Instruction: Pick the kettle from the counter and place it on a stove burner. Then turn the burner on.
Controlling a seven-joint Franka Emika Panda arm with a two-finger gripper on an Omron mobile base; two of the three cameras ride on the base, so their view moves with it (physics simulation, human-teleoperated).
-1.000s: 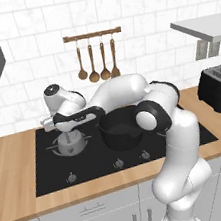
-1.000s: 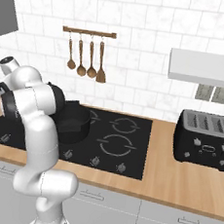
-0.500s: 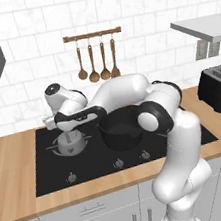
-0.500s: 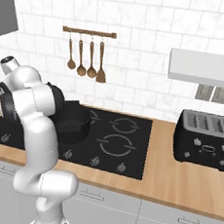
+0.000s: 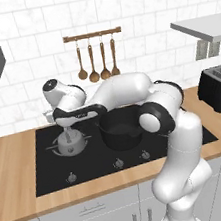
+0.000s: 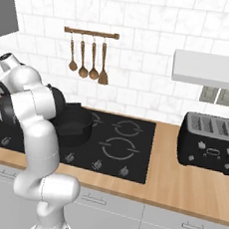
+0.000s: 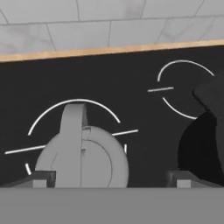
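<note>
The silver-grey kettle (image 5: 69,143) stands upright on the black glass stove (image 5: 52,177), inside the large white ring of the stove burner (image 7: 48,111). In the hand view the kettle (image 7: 81,159) lies below and left of centre, its arched handle pointing up the picture. My gripper (image 5: 67,128) hangs just above the kettle, open, and its fingertips (image 7: 41,178) stand wide on either side with nothing between them (image 7: 111,179). The wooden counter (image 5: 10,148) surrounds the stove.
A black pot (image 5: 121,131) sits on the stove just right of the kettle, under my forearm. Stove knobs (image 5: 119,163) line the front edge. A black toaster (image 6: 209,141) stands on the counter at the right. Wooden utensils (image 5: 97,59) hang on the tiled wall.
The hand has risen slightly above the kettle. The kettle stays put on the burner and the gripper stays open.
</note>
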